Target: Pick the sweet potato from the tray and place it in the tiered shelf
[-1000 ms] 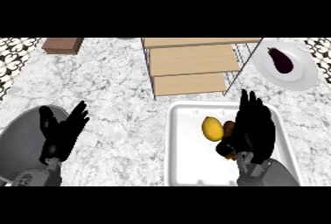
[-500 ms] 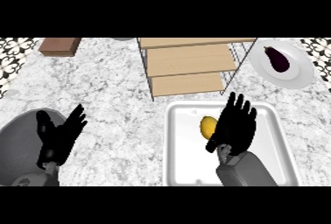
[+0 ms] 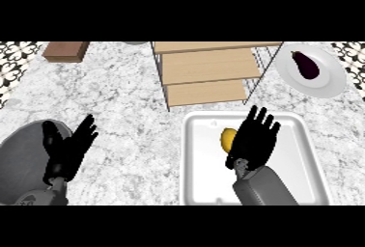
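A white tray [image 3: 203, 173] lies on the marble counter at the lower right. In it a yellow-orange piece, a lemon [image 3: 227, 139], shows at the left side of my right hand [image 3: 255, 140]. That hand is open, fingers straight, spread flat above the tray's middle and hiding whatever lies beneath it. The wooden tiered shelf [image 3: 206, 72] stands just behind the tray, its steps bare. My left hand [image 3: 68, 152] rests open at the lower left, fingers up, away from the tray.
A white plate [image 3: 324, 84] with a dark purple eggplant [image 3: 306, 65] sits at the back right. A brown wooden block [image 3: 65, 50] lies at the back left. Patterned tiles edge both sides of the counter.
My right hand has shifted left across the tray, now covering the dark piece that showed beside the yellow one a second ago. The left hand has barely moved.
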Robot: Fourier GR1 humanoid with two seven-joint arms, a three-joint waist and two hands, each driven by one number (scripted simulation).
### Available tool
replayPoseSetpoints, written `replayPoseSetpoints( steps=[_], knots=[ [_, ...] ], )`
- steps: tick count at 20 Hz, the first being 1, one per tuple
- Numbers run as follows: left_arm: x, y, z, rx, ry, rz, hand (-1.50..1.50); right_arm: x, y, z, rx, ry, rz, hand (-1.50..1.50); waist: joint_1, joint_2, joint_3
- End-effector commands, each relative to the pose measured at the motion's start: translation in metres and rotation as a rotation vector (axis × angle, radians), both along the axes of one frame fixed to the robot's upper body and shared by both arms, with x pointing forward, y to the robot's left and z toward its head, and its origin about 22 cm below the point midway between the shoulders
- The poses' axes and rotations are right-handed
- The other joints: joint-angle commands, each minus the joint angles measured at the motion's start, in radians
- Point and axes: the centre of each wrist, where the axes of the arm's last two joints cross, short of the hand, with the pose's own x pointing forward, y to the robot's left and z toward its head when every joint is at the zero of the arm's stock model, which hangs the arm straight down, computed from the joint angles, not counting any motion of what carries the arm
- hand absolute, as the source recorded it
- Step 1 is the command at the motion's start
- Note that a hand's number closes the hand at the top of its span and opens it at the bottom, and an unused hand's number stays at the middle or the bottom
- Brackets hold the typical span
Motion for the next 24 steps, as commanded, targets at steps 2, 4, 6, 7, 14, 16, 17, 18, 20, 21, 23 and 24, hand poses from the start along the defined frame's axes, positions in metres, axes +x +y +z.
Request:
replayPoseSetpoints(
  steps=[2,4,6,7,14,16,17,18,20,21,23,24],
  knots=[
    [0.003,0.003,0.007,0.000,-0.009,-0.003,0.00,0.008,0.009,-0.004,-0.058,0.050,-0.208,-1.50,0.002,0.000,0.000],
    [-0.002,0.005,0.003,-0.005,-0.020,0.009,0.00,-0.004,-0.003,-0.035,-0.086,0.075,-0.224,-1.50,0.000,0.000,0.000],
    [0.006,-0.007,0.010,0.002,-0.008,0.001,0.00,0.009,-0.002,-0.021,-0.086,0.054,-0.246,-1.50,0.000,0.000,0.001],
    [-0.003,0.003,-0.004,0.013,-0.004,0.012,0.00,0.004,0.003,-0.021,-0.096,0.052,-0.252,-1.50,0.000,0.000,0.000],
    [-0.004,-0.001,0.002,-0.006,-0.010,0.011,0.00,0.013,-0.023,-0.038,-0.144,0.041,-0.244,-1.50,-0.003,0.000,0.001],
    [-0.006,-0.007,-0.008,0.006,-0.001,0.014,0.00,0.002,-0.021,-0.055,-0.133,0.045,-0.222,-1.50,-0.005,0.000,0.001],
    [-0.005,0.004,-0.001,0.007,-0.008,0.000,0.00,0.002,-0.021,-0.058,-0.126,0.007,-0.209,-1.50,-0.004,0.000,0.001],
    [0.000,0.001,0.015,0.015,-0.005,0.002,0.00,0.022,-0.020,-0.042,-0.109,0.010,-0.225,-1.50,0.002,0.000,0.001],
    [-0.007,-0.011,-0.005,-0.005,0.003,0.019,0.00,0.001,-0.025,-0.061,-0.103,0.010,-0.196,-1.50,-0.006,-0.001,0.001],
    [0.004,0.001,0.000,0.010,0.012,0.006,0.00,0.019,-0.034,-0.042,-0.111,0.003,-0.185,-1.50,-0.009,0.000,0.000],
    [0.002,0.011,-0.004,0.005,0.002,0.013,0.00,0.016,-0.028,-0.065,-0.119,0.002,-0.193,-1.50,-0.004,0.001,0.000],
    [-0.004,-0.008,0.005,-0.001,0.003,0.004,0.00,0.020,-0.028,-0.065,-0.105,0.013,-0.197,-1.50,0.000,0.000,0.001]
  ],
)
